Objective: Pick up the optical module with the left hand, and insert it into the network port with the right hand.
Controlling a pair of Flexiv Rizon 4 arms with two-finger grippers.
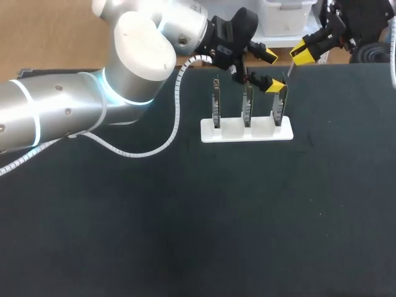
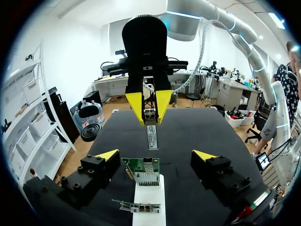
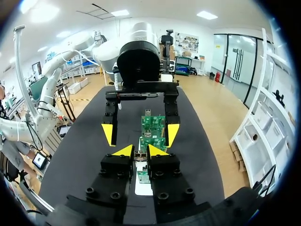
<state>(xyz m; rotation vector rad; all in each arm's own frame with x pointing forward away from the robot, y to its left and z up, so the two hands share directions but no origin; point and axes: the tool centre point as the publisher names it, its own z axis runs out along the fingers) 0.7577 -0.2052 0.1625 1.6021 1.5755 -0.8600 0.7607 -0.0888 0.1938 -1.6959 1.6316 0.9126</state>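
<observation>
The optical module (image 2: 152, 135), a slim metal stick with a white label, hangs from my right gripper (image 2: 150, 106), which is shut on its upper end. From its own wrist view the right gripper (image 3: 138, 150) pinches the module (image 3: 139, 156) between its yellow tips. It hovers beyond the back right of the white stand (image 1: 246, 131), which carries three upright green port boards (image 1: 247, 106). My left gripper (image 1: 272, 71) is open above the right-hand board (image 2: 142, 170), facing the right gripper (image 1: 304, 54), with nothing between its fingers.
The black table mat (image 1: 185, 216) spreads out in front of the stand. A white spiral cable (image 1: 176, 117) from my left arm droops onto the mat to the left of the stand.
</observation>
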